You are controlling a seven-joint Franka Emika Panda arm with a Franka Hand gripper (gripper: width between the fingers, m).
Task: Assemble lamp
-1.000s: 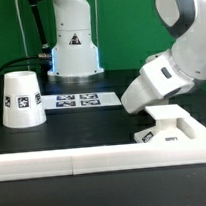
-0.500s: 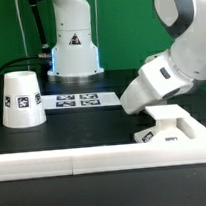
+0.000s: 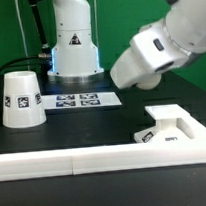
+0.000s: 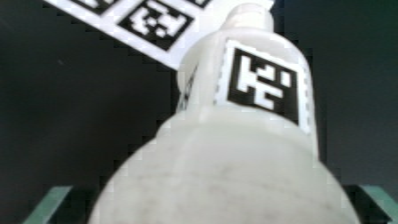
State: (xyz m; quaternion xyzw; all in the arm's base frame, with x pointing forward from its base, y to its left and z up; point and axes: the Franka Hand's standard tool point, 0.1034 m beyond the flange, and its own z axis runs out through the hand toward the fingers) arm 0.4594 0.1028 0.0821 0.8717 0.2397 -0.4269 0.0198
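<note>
The bulb fills the wrist view: its round ball end sits between my gripper's fingers and its tagged neck points away toward the table. The gripper is shut on the bulb. In the exterior view the gripper hangs above the table at the middle right, and the hand hides most of the bulb there. The cup-shaped shade stands mouth down at the exterior view's left. The stepped square base lies at the front right, below and to the right of the gripper.
The marker board lies flat behind the parts and also shows in the wrist view. A long white bar forms a wall along the front edge. The arm's pedestal stands at the back.
The gripper has risen from just above the table by the base and moved up and toward the exterior view's left. The shade and base have not moved.
</note>
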